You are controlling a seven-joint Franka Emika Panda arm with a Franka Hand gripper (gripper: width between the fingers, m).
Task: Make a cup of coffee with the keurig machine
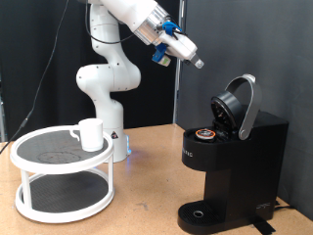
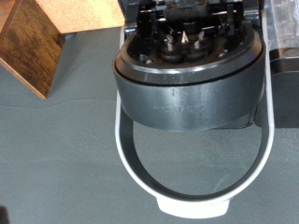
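Keurig machine (image 1: 232,157): black brewer standing at 4 o'clock in my exterior view, lid (image 1: 240,105) tipped up and open, a brown-topped pod (image 1: 204,134) seated in the chamber, round drip tray (image 1: 201,214) bare at its foot.
Cup (image 1: 90,133): small white mug on the upper tier of the white two-tier tray stand (image 1: 61,176) at 8 o'clock, well apart from the brewer.
Surface and room: brown wooden table (image 1: 147,181) under both; dark curtain (image 1: 245,39) behind; a cable hangs at 10 o'clock.
Gripper (image 1: 198,64): high in the air at 1 o'clock, angled down toward the raised lid, touching nothing I can see.
Fingers: I cannot tell how far apart they are; nothing shows between them, and my wrist view shows no fingertips at all.
Wrist view: looks straight onto the lid's underside (image 2: 187,89), a grey dome with its needle housing, ringed by a white handle loop (image 2: 201,201); a strip of table corner shows beside it.
Open room: clear air between gripper and lid; open tabletop between stand and brewer.
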